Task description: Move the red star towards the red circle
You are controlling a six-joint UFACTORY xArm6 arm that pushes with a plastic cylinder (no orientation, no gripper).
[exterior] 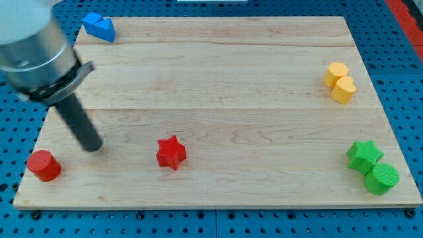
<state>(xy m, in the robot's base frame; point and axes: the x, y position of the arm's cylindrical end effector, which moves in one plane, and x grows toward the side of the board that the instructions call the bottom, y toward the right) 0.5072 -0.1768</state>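
Note:
The red star point(172, 153) lies on the wooden board at the view's lower middle-left. The red circle point(43, 165), a short cylinder, stands near the board's lower left corner. My tip point(94, 147) moves just over the board between them, a little above their line. It is closer to the red circle and apart from both. The rod slants up to the arm's grey body at the view's top left.
A blue block point(99, 27) sits at the board's top left corner. Two yellow blocks point(340, 82) touch at the right edge. A green star point(364, 155) and green circle point(381, 178) touch at the lower right. The wooden board point(225, 86) lies on blue pegboard.

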